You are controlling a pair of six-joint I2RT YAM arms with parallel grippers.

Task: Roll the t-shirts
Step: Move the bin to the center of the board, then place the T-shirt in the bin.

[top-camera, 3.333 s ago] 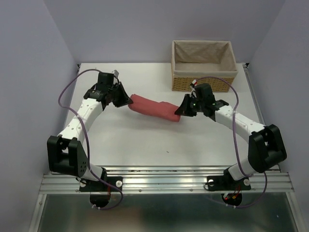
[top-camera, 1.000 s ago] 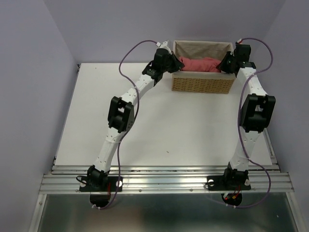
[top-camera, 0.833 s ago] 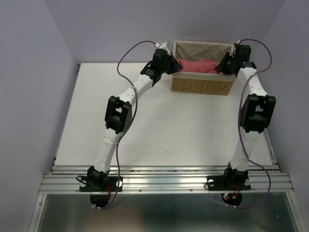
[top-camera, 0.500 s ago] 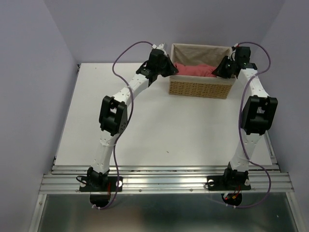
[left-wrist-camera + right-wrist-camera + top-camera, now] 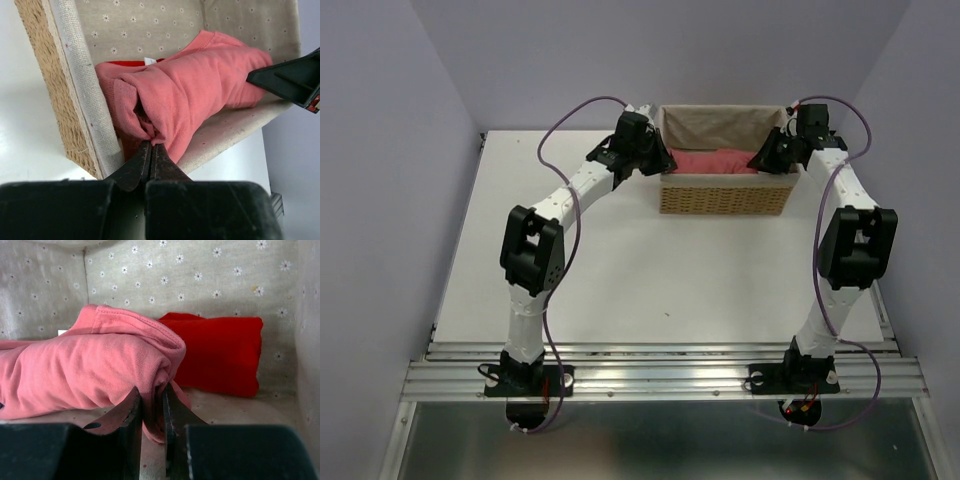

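**Top external view.** The salmon-red t-shirt (image 5: 713, 161), rolled into a short log, has gone from the open table (image 5: 620, 270) into the wicker basket (image 5: 720, 197). Over the last second it has stayed between the walls. The basket has also slid a little to the left, seemingly dragged by the arms. The left gripper (image 5: 657, 160) is at the basket's left end and the right gripper (image 5: 766, 159) at its right end, each at one end of the roll.

**Left wrist view.** The left gripper (image 5: 151, 151) has its fingers pressed together on a fold at the near end of the t-shirt (image 5: 195, 95), just inside the lined basket wall (image 5: 75, 95). The roll appears to hang above the basket floor and holds its shape. The right gripper's black tip (image 5: 287, 80) meets the far end.

**Right wrist view.** The right gripper (image 5: 150, 402) is clamped on the roll's end, with cloth filling the narrow gap between its fingers. The t-shirt (image 5: 95, 367) is held above the floor. A darker red roll (image 5: 220, 355) lies behind it, against the flowered lining (image 5: 200, 275).

**Finding.** Rolling of this shirt looks finished. In my judgement only the lowering, the release by both grippers and their withdrawal remain.
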